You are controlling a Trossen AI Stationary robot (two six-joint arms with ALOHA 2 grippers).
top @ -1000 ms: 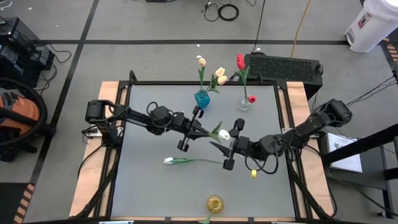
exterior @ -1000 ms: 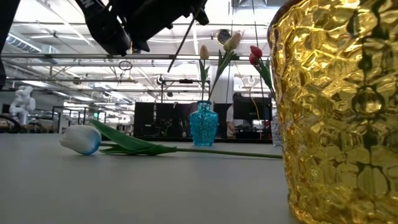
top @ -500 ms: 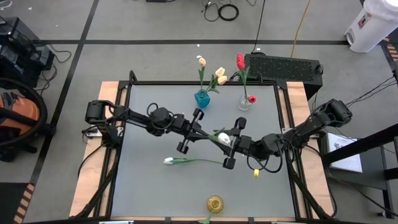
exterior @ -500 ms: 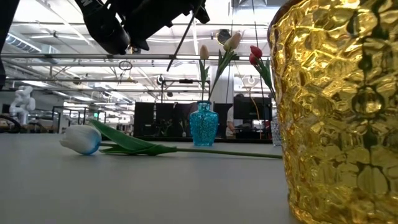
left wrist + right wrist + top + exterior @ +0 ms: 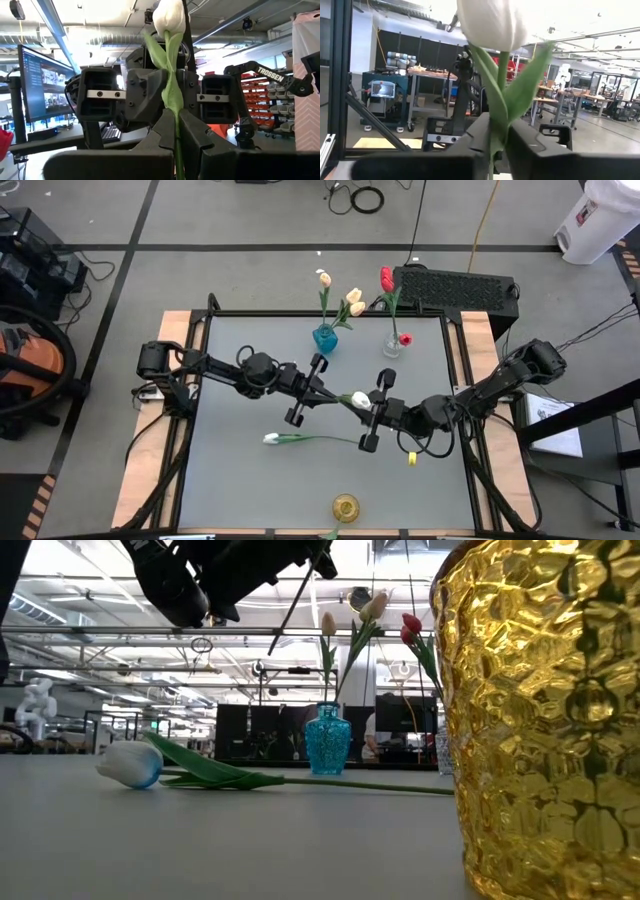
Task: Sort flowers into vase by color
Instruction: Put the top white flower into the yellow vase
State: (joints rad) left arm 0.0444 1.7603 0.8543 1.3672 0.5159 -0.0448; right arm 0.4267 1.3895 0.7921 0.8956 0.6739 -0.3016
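A white tulip is held above the table's middle between my two grippers. My left gripper comes from the table's left and is shut on its stem. My right gripper comes from the right and is shut just under the bud. A second white tulip lies flat on the table. The blue vase holds cream-yellow tulips, and the clear vase holds red ones. A gold vase stands near the front edge. My left gripper pinches the thin green stem between its two fingers, well below the bud. It comes from the table's left, slanting a little upward. The tulip is clear of the table, and its stem rises past the fingertips to the bud. My right gripper pinches the stem and its leaves between its two fingers, a short way below the bud. It comes from the table's right, nearly level. The bud stands above the fingertips, clear of the table.
The lying tulip's stem runs toward the right, below my right gripper. In the low view the gold vase fills the right side. A black case sits beyond the far edge.
My right gripper has shut on the tulip just under its bud, tipping slightly as it did. My left gripper has kept its hold, and the tulip has stayed in place above the table.
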